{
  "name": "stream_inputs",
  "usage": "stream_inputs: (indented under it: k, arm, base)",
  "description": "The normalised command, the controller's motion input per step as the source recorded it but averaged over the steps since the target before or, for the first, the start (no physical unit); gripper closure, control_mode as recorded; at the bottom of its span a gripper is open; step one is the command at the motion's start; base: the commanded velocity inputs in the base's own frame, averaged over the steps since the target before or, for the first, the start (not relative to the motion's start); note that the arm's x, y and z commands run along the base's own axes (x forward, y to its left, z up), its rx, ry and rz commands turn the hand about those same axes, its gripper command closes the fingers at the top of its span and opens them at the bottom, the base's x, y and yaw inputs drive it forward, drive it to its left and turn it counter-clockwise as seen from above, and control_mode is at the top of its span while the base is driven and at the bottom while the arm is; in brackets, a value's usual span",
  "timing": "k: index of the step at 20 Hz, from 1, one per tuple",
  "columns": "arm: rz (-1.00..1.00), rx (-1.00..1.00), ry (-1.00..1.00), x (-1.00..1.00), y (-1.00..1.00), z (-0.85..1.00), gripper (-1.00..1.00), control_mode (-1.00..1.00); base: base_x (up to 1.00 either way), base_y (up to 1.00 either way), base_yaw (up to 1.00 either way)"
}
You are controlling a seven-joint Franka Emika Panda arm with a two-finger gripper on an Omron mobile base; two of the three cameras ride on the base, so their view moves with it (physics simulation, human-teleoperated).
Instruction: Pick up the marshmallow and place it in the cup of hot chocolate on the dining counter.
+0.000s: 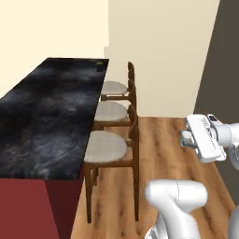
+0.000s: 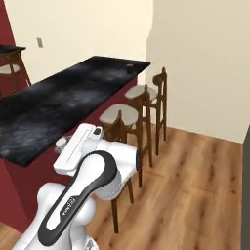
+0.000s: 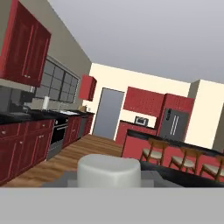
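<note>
The marshmallow, a white roundish lump, sits between the fingertips of my gripper, which is shut on it. From the base views the white hand hangs over the wooden floor beside the stools, with the marshmallow at its tip and the gripper pointing toward the dining counter. The cup of hot chocolate, small and dark, stands at the far end of the black marbled slab, well away from the hand.
Three wooden stools with pale seats line the counter's near side, between the arm and the slab. Wooden floor stretches to the right. Red cabinets and a grey fridge lie across the room.
</note>
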Motion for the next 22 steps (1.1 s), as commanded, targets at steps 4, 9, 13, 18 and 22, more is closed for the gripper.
stream_inputs:
  k: [4, 9, 13, 18, 22]
  arm:
    - [0.00, 0.00, 0.00, 0.00, 0.00, 0.00, 1.00, 1.00]
    - [0.00, 0.00, 0.00, 0.00, 0.00, 0.00, 1.00, 1.00]
    - [0.00, 0.00, 0.00, 0.00, 0.00, 0.00, 1.00, 1.00]
    - [0.00, 0.00, 0.00, 0.00, 0.00, 0.00, 1.00, 1.00]
    - [0.00, 0.00, 0.00, 0.00, 0.00, 0.00, 1.00, 1.00]
  base:
    - [0.53, -1.00, 0.38]
    - [0.55, -1.00, 0.39]
    - [0.57, -1.00, 0.40]
    - [0.58, -1.00, 0.45]
    - [0.58, -1.00, 0.48]
